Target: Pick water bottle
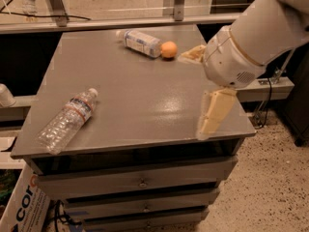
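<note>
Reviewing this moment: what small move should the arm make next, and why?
Probably carry the gripper left across the table toward the water bottle. The gripper hangs open and empty over the table's right side, while the bottle lies on its side near the front-left corner, well apart from it.

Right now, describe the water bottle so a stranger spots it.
On the grey cabinet top, go to the front left corner, opposite the gripper open at the right edge. The water bottle lies there: slim, clear, ribbed, red-edged band, unlike the blue-and-white labelled bottle by the round orange object.
</note>
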Robot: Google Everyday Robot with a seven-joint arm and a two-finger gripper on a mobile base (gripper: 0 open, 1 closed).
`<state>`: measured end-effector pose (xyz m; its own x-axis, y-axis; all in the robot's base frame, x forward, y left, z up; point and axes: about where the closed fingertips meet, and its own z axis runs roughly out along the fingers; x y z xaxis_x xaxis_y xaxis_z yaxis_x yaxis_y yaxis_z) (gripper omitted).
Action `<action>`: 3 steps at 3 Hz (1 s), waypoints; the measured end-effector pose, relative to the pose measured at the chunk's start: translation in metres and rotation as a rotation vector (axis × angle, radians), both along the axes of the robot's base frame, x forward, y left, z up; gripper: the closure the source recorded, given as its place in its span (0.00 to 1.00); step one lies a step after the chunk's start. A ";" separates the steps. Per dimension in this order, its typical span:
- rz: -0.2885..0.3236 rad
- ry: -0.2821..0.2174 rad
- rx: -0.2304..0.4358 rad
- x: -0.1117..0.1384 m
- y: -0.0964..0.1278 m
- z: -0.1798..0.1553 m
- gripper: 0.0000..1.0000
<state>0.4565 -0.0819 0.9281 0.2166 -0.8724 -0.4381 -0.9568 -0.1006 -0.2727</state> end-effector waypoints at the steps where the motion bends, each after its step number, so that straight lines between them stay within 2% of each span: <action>1: -0.039 -0.022 0.006 0.007 -0.022 0.008 0.00; 2: -0.012 -0.045 0.027 0.026 -0.015 0.001 0.00; 3: 0.053 -0.050 0.066 0.041 0.009 -0.014 0.00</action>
<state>0.4976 -0.0730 0.9141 0.2852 -0.8289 -0.4813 -0.9355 -0.1314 -0.3280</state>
